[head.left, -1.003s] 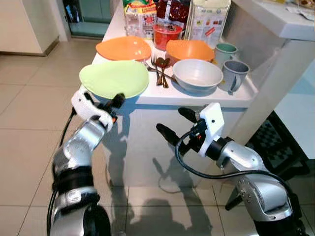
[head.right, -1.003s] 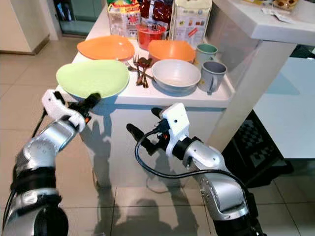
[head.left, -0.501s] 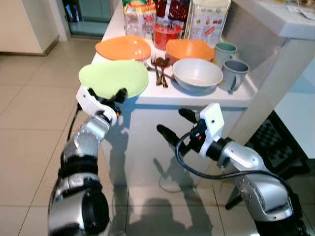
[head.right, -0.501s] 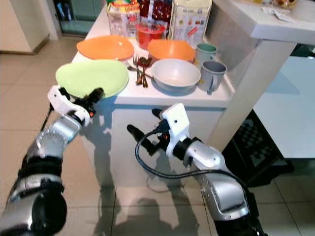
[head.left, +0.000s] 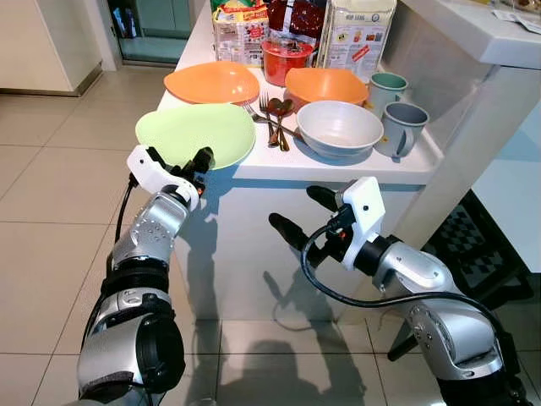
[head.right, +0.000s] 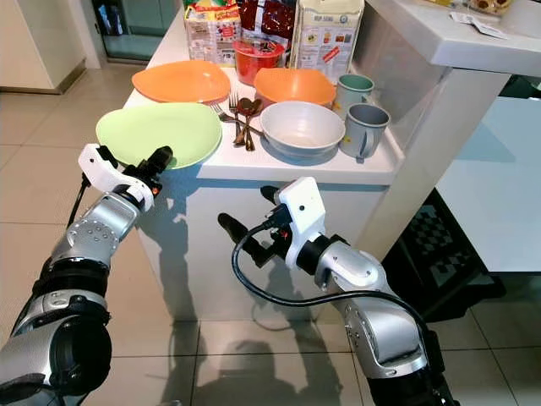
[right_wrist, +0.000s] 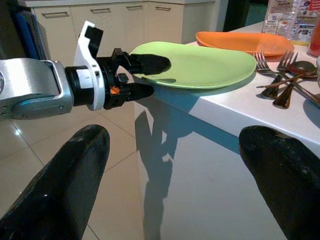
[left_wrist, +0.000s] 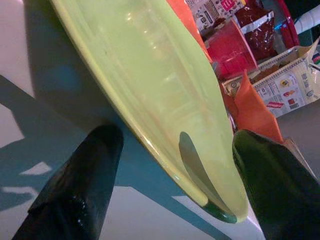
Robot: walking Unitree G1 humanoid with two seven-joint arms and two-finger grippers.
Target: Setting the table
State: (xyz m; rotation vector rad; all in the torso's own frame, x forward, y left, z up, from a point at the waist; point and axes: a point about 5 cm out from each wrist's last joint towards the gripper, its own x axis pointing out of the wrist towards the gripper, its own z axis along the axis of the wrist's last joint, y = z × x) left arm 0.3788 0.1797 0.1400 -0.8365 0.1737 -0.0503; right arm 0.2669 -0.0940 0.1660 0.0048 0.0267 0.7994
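Note:
A light green plate (head.left: pixel 196 134) lies at the front left corner of the white table (head.left: pixel 338 169). My left gripper (right_wrist: pixel 155 77) is open at the plate's near rim, one black finger (head.left: pixel 203 157) over the rim and the other under it. In the left wrist view the rim of the green plate (left_wrist: pixel 165 100) runs between the two spread fingers. My right gripper (head.left: pixel 294 207) is open and holds nothing, hanging in the air in front of the table, a little above the level of its top.
Behind the green plate are an orange plate (head.left: pixel 211 82), forks and spoons (head.left: pixel 275 114), an orange bowl (head.left: pixel 325 85), a pale bowl (head.left: pixel 339 127), a grey mug (head.left: pixel 403 128), a green mug (head.left: pixel 387 87), a red container (head.left: pixel 287 57) and food packages (head.left: pixel 241 34). A higher counter (head.left: pixel 473 34) stands at right.
My left arm has drawn its elbow in and shifted the gripper a little, setting its fingers about the plate's rim. The plate and the right arm have stayed put.

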